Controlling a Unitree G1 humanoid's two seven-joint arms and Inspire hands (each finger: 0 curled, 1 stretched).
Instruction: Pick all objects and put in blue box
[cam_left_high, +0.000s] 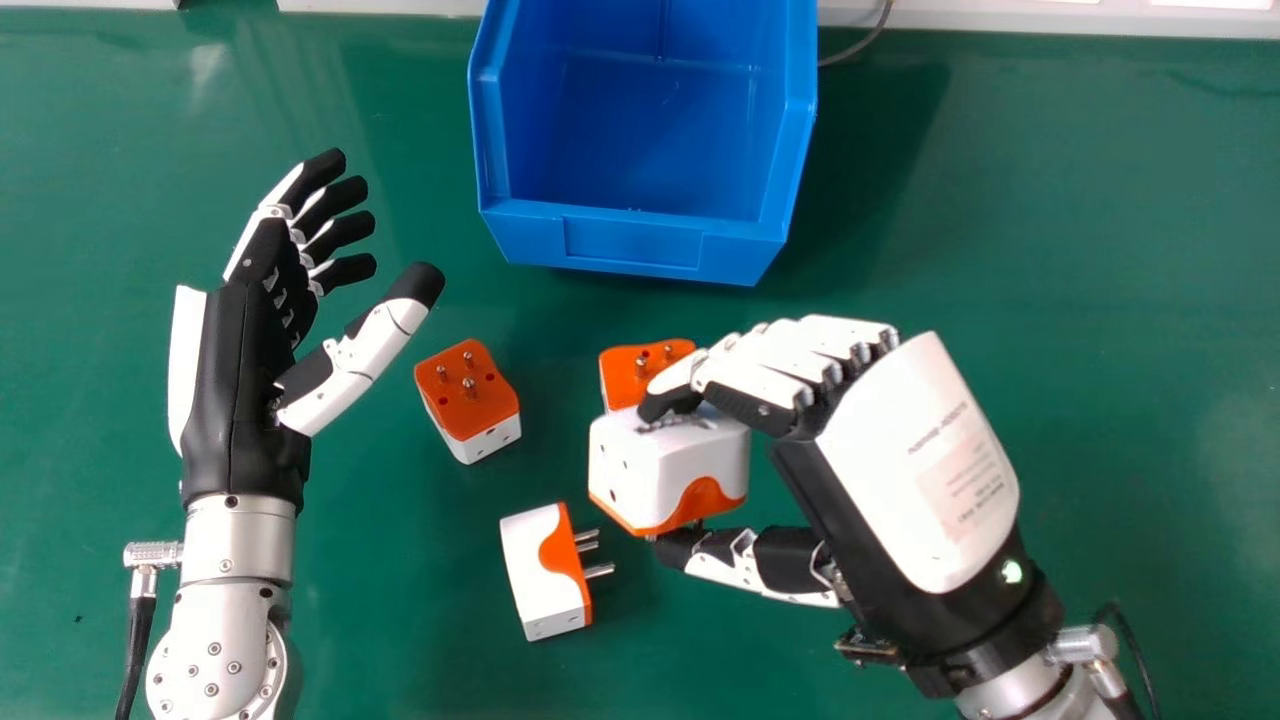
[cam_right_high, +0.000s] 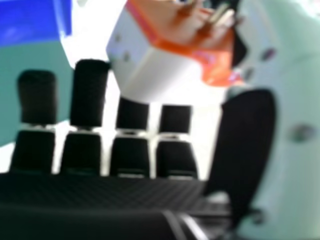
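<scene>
Carry step judged in hand: right robot hand (cam_left_high: 900, 455) had white-and-orange adapter (cam_left_high: 640, 475) pinched, second adapter (cam_left_high: 622, 378) at its twelve o'clock, third adapter (cam_left_high: 467, 402) ten, fourth adapter (cam_left_high: 540, 575) eight; left robot hand (cam_left_high: 240, 370) relaxed, empty; next move called for going twelve-ward, releasing inside blue box (cam_left_high: 540, 238).

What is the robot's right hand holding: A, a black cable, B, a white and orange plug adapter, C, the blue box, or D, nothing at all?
B, since the right hand has the plug adapter between its fingers above and its thumb below.
</scene>
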